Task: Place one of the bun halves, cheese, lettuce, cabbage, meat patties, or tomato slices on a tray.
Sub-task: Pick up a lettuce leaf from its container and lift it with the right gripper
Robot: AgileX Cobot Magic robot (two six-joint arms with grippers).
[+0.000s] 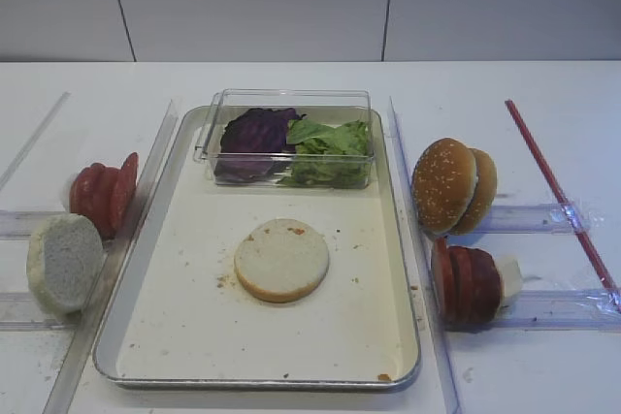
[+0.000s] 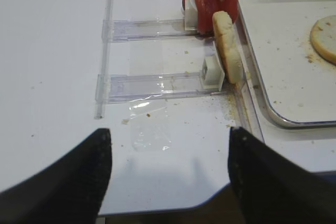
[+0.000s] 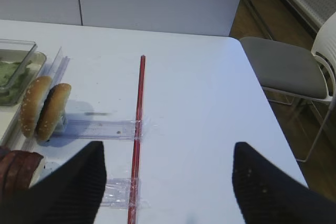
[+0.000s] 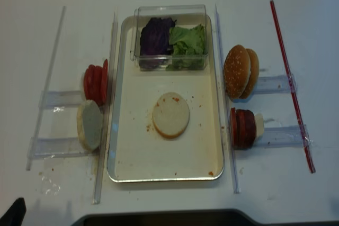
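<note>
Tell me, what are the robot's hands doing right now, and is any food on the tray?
Both grippers open, empty, off the food. One bun half flat on the tray, cut face up. Nothing in the way.

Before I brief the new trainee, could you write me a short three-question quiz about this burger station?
1. True or false: a bun half lies cut face up on the tray.
2. Which fillings share the clear plastic box? A) tomato and cheese B) cabbage and lettuce C) patties and lettuce
3. Fill in: the tomato slices stand on the tray's ____ side, the meat patties on its ____ side.

Key
1. True.
2. B: purple cabbage beside green lettuce.
3. Left; right, as the overhead views show.
</note>
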